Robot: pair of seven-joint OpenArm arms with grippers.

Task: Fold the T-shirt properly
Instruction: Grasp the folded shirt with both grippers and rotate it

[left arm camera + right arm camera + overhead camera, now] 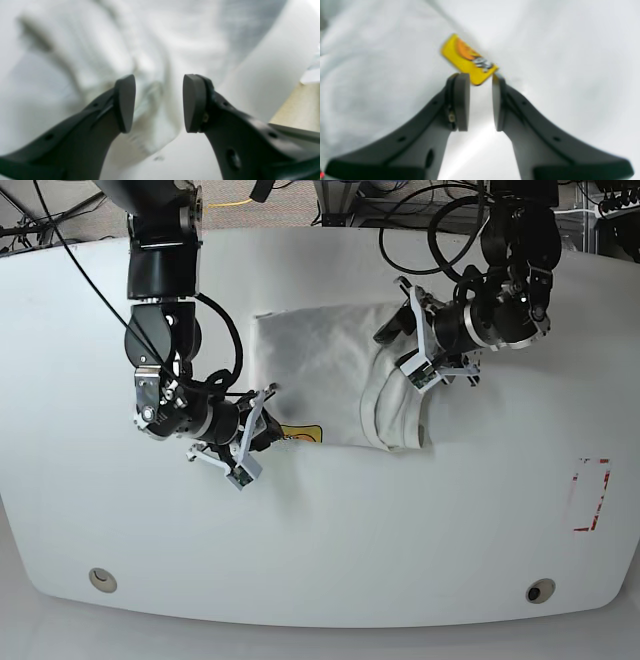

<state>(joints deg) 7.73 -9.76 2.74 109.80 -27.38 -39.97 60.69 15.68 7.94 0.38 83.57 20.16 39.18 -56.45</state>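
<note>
The white T-shirt lies on the table, its right part bunched into folds. Its small yellow-orange logo is at the lower left edge. My right gripper is at that edge. In the right wrist view its jaws stand nearly together on white cloth, with the logo just past the tips. My left gripper is over the bunched right part. In the left wrist view it stands open, a rumpled fold of the T-shirt showing between and beyond its pads.
The white table stretches around the shirt. A red-marked rectangle is at the right. Two round holes sit near the front edge. Cables hang behind the arms at the back.
</note>
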